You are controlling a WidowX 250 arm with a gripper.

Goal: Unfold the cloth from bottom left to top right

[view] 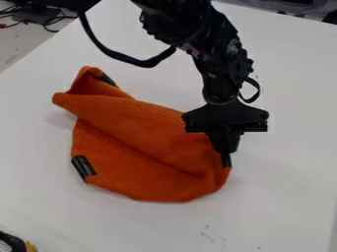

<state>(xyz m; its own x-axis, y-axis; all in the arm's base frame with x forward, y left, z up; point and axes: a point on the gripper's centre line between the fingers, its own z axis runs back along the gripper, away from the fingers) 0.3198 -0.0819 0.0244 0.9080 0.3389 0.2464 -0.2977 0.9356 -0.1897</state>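
Nearest, a dark thing (12,242) pokes in at the lower left corner. Beyond it the cloth (145,142) lies rumpled on the table (283,197), a black patch (83,166) on its left edge. At its right end the gripper (226,160) points down, its fingers together, seemingly pinching the rim. A long crease slants across the middle, and the far left corner is bunched up, with a black strip (105,78) beside the fold.

The step in hand looks like finishing a fold. Best to lay the held edge down, open the fingers, then lift slowly away; a hard pull could drag the whole cloth along.
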